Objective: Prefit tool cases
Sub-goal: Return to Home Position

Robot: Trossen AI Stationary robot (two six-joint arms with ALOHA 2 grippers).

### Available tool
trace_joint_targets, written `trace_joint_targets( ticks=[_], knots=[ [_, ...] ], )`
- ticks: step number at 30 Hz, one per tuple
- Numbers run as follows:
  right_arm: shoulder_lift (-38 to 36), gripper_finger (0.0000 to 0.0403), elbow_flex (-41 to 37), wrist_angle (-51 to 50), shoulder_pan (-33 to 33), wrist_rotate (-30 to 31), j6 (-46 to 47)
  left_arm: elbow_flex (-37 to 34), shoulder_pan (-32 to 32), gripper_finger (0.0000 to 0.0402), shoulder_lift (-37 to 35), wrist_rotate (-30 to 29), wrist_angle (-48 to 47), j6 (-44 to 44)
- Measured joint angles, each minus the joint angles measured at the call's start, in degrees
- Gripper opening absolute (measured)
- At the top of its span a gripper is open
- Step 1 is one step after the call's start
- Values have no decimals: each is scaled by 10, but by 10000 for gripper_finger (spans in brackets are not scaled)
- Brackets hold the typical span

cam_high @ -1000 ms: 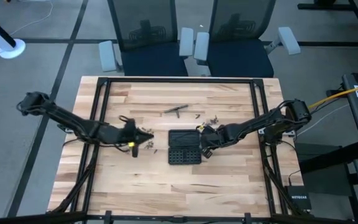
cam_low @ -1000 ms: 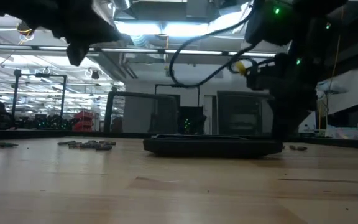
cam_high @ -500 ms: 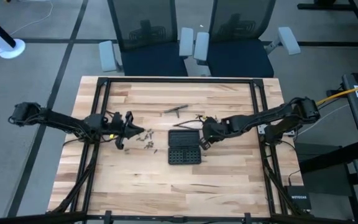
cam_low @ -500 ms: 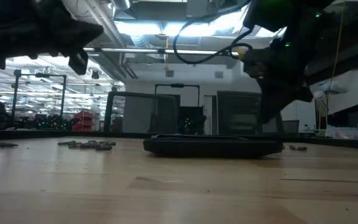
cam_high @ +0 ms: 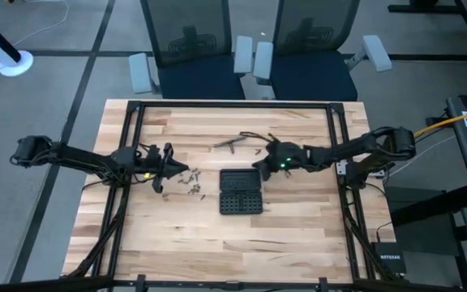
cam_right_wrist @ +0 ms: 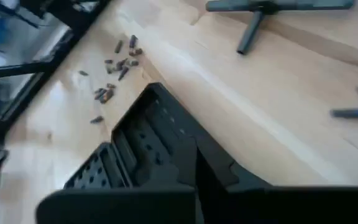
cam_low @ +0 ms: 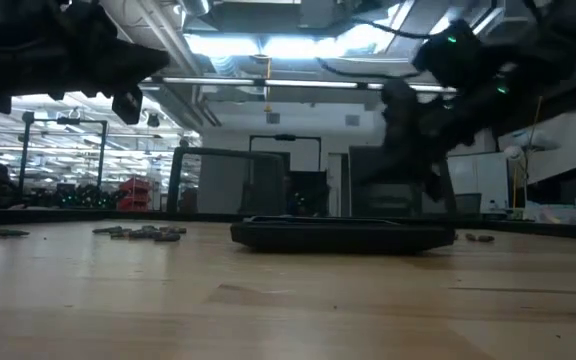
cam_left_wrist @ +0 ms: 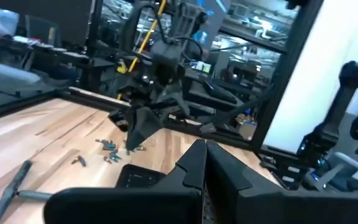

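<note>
The black tool case (cam_high: pixel 241 191) lies open and flat on the wooden table, the near half with its slot grid facing up; it also shows in the low view (cam_low: pixel 343 235) and the right wrist view (cam_right_wrist: pixel 135 155). My right gripper (cam_high: pixel 259 164) hovers shut just beyond the case's far right corner, above the table (cam_low: pixel 408 130). My left gripper (cam_high: pixel 182 170) is shut and roughly level, left of the case and over a scatter of loose bits (cam_high: pixel 191 185). Neither gripper has anything between its fingers.
A grey T-handle tool (cam_high: pixel 229 144) lies on the table beyond the case. A few more bits (cam_low: pixel 480 238) lie to the case's right. Two office chairs (cam_high: pixel 250 49) stand past the far edge. A black NETGEAR box (cam_high: pixel 389 261) sits off the table's near right.
My right gripper has drawn back from the case's right side toward the far edge, its fingers tipping up from steeply down and rising off the table. My left gripper swung from near the bits toward the far edge, levelled out, then stayed still. The case has not moved.
</note>
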Motion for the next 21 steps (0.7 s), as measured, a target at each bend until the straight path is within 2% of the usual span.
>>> trace_joint_targets(
  ticks=[3,6,10,13,17,21],
  knots=[
    [-60,0,-52,52,-2,-8,-20,0,7,0,1,-21,-2,3],
    [-153,0,-92,43,0,-9,-51,0,13,0,-2,-55,0,22],
    [-301,0,-140,12,-2,52,-114,0,16,0,-10,-87,13,60],
    [-378,0,-167,21,-2,91,-159,0,16,0,-15,-97,13,87],
    [-429,0,-192,0,-2,91,-254,0,16,0,-14,-98,12,140],
    [-434,0,-216,-11,-2,92,-330,0,16,0,-14,-98,0,173]
  ],
)
